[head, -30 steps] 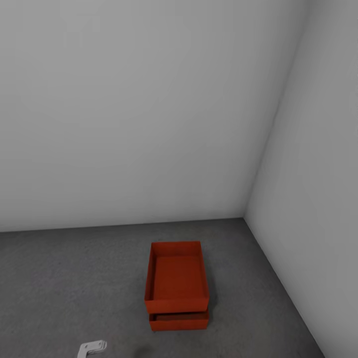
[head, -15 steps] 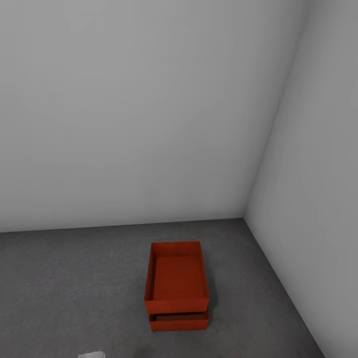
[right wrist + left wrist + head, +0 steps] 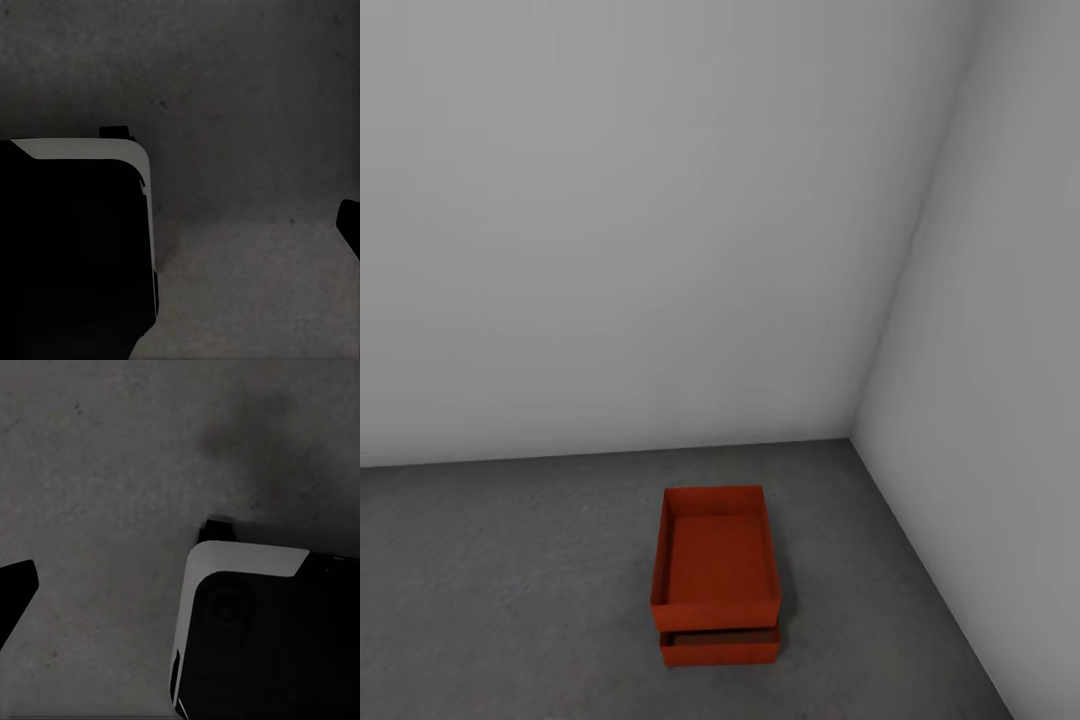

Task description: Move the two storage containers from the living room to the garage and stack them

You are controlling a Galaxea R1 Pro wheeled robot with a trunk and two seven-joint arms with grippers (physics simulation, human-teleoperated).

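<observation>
The two storage containers stand stacked in a corner of the garage in the head view. The upper orange-red bin rests on the lower bin, shifted a little toward the back wall, so the lower one's near end pokes out. Both are empty, and the lower one sits on the dark grey concrete floor. One of my left gripper's fingertips shows black at the picture's edge over bare concrete. A black tip among my right gripper's fingertips also sits at the edge. Nothing is held by either.
A plain white back wall and a white right wall meet just behind the stack. Open concrete stretches left of the bins. My own black, white-rimmed base shows in both wrist views.
The white piece of my left arm at the head view's bottom edge has sunk out of the picture. The stacked bins have not moved.
</observation>
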